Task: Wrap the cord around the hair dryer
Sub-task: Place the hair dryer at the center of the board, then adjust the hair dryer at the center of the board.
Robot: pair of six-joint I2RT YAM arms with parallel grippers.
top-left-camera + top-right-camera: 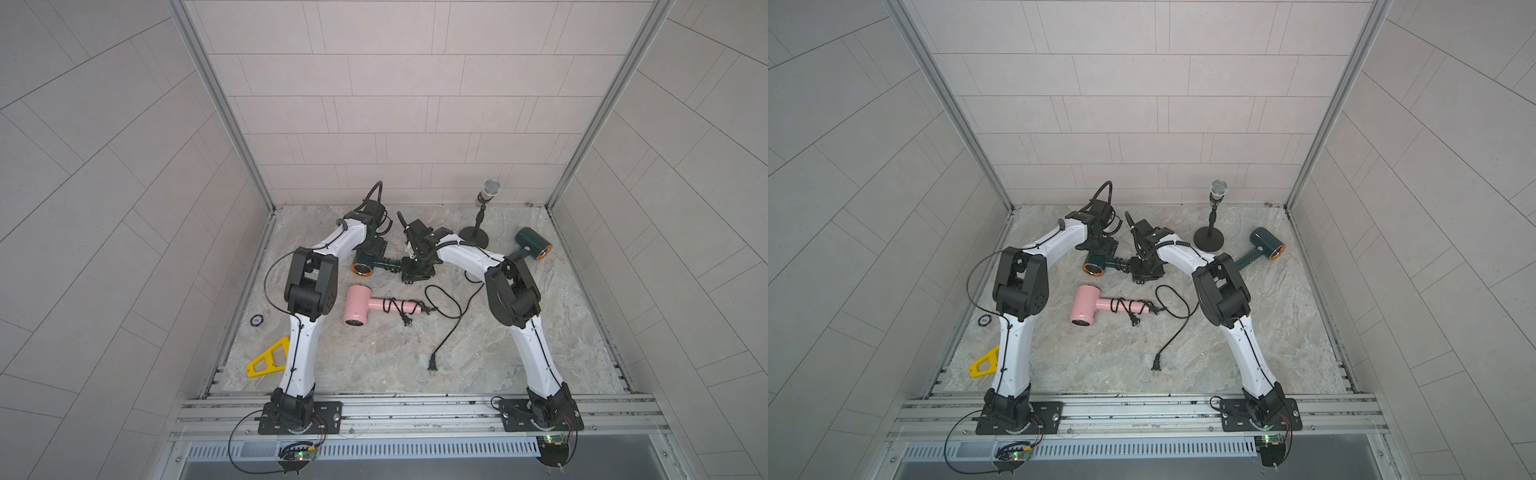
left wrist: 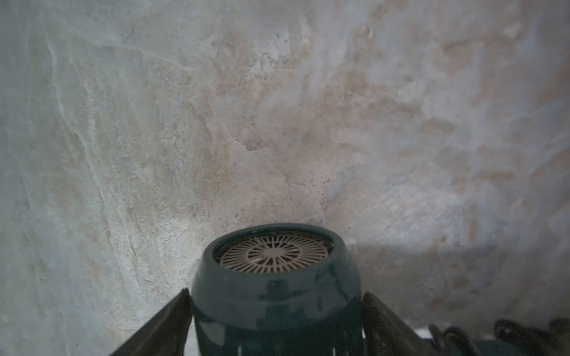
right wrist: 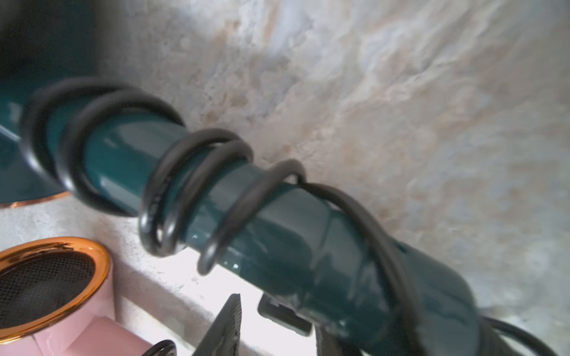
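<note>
A dark green hair dryer (image 1: 365,261) (image 1: 1096,266) lies on the marble floor between my two arms. Its black cord (image 3: 197,191) is coiled several times round the handle (image 3: 293,240), and the coils (image 1: 388,264) show in a top view too. My left gripper (image 2: 275,292) (image 1: 372,249) is open, with its fingers (image 2: 172,317) standing wide on either side of the dryer's head (image 2: 274,277), grille end facing the wrist camera. My right gripper (image 3: 277,314) (image 1: 415,270) is open at the handle's free end. One of its fingers (image 3: 226,326) stands clear of the handle.
A pink hair dryer (image 1: 357,305) (image 3: 61,336) with its cord round the handle lies just in front. Another green dryer (image 1: 534,243) lies at the back right. A loose cord ends in a plug (image 1: 432,370). A microphone stand (image 1: 473,237), a yellow bracket (image 1: 268,359) and a small disc (image 1: 255,320) are nearby.
</note>
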